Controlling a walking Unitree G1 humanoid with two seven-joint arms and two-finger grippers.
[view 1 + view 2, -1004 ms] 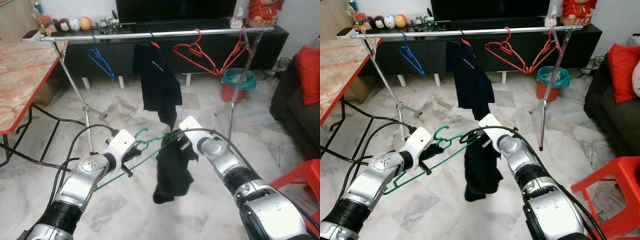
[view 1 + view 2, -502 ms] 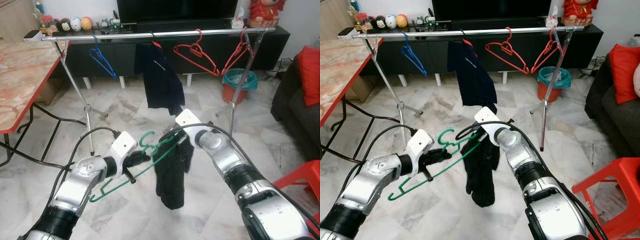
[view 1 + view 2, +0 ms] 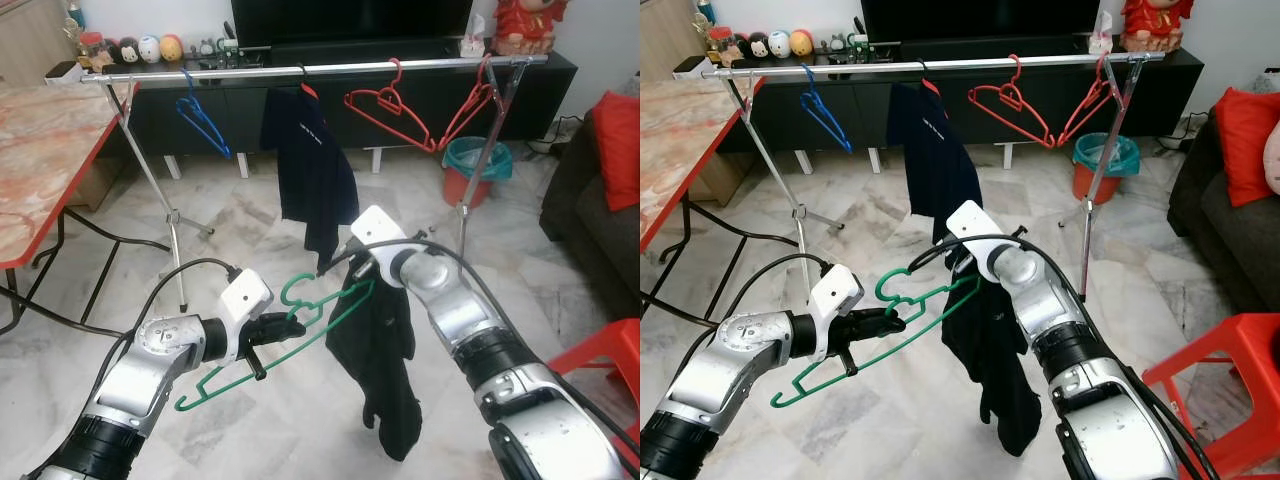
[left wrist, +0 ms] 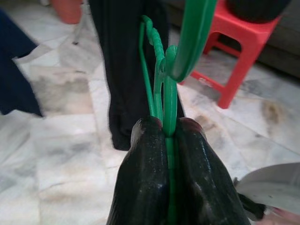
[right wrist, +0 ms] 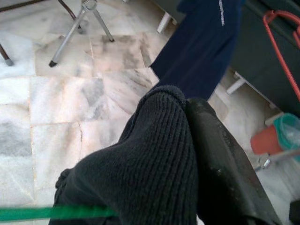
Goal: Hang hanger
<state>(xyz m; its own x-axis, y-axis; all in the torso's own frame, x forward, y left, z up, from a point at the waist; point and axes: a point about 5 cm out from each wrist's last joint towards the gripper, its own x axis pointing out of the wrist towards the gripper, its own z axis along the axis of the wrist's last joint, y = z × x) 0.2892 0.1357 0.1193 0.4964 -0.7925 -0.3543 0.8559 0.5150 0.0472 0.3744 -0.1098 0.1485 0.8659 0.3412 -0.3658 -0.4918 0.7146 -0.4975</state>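
My left gripper [image 3: 283, 323] is shut on a green hanger [image 3: 262, 345] near its hook, and the hanger slants down to the left. Seen from the left wrist, its black fingers [image 4: 150, 183] pinch the green wire [image 4: 168, 117]. My right gripper [image 3: 362, 272] is shut on a black garment [image 3: 385, 370] that hangs long toward the floor, draped at the hanger's right end. The right wrist view has knit fabric [image 5: 154, 154] bunched against a finger [image 5: 220, 164]. Beyond stands the clothes rail [image 3: 320, 70].
On the rail hang a blue hanger [image 3: 203, 120], a dark navy shirt [image 3: 315, 165] and two red hangers [image 3: 395, 108]. A marble-topped table [image 3: 35, 150] stands left, a teal bin [image 3: 478, 160] behind the rail's right leg [image 3: 462, 215], a red stool [image 3: 610, 350] and sofa right.
The black garment has dropped and stretched out longer under my right gripper. My left gripper with the green hanger has shifted slightly to the right.
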